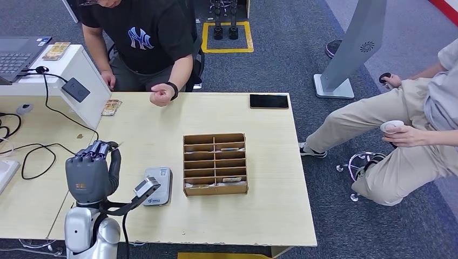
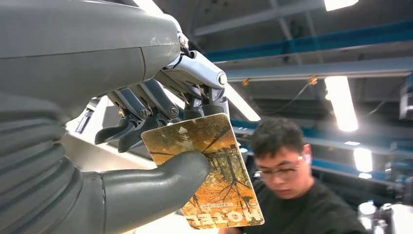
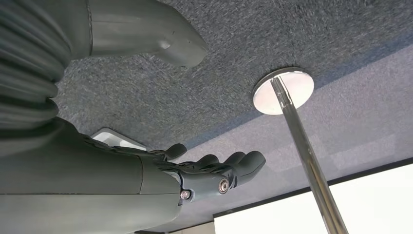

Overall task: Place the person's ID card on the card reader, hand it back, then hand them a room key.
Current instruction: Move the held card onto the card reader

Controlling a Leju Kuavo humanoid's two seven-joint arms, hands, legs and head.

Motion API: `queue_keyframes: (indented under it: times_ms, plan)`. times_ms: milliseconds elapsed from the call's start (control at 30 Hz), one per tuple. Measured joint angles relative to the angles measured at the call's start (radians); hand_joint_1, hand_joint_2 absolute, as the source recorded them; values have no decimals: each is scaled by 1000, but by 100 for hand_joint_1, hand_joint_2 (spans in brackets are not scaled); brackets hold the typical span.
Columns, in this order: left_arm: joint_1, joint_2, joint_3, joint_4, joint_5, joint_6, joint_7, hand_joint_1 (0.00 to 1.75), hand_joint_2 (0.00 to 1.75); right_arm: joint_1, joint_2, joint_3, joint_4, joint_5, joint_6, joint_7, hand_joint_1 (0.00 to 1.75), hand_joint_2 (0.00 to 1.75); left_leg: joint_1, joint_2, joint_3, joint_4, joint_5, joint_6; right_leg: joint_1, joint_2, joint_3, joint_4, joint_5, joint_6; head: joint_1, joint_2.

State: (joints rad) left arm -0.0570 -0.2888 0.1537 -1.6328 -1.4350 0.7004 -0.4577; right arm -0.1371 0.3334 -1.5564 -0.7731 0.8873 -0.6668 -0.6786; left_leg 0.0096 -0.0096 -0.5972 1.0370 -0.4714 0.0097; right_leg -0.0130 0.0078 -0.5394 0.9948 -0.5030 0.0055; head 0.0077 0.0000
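My left hand [image 1: 92, 172] is raised over the table's left part, back towards the head camera. In the left wrist view this left hand [image 2: 160, 141] pinches a room key card [image 2: 221, 180] between thumb and fingers; the card has an autumn tree picture and the word HOTEL. It points towards the person in a black shirt [image 1: 146, 38], whose fist [image 1: 161, 95] rests on the far table edge. The grey card reader [image 1: 157, 186] lies flat beside my left hand. My right hand [image 3: 214, 175] hangs over grey carpet with its fingers apart, holding nothing.
A wooden slotted box [image 1: 215, 163] with a few cards stands mid-table. More cards [image 1: 111, 107] lie far left, beside a white stand [image 1: 65, 70] with a laptop [image 1: 16, 54]. A black phone [image 1: 268, 101] lies at the far edge. A second person [image 1: 399, 135] sits right.
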Motion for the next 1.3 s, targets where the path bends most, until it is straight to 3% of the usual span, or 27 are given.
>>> queue_keyframes:
  times_ms: [967, 1300]
  plan:
    - [38, -2, 79, 75, -34, 0, 79, 175, 175, 0, 0, -1, 1, -19, 0, 0, 0, 175, 0, 0, 0, 0, 0, 0, 0, 0, 0, 0, 0, 0, 0, 0]
    - [52, 4, 55, 167, -114, 0, 237, 175, 175, 0, 0, 0, 1, -13, 0, 0, 0, 175, 0, 0, 0, 0, 0, 0, 0, 0, 0, 0, 0, 0, 0, 0]
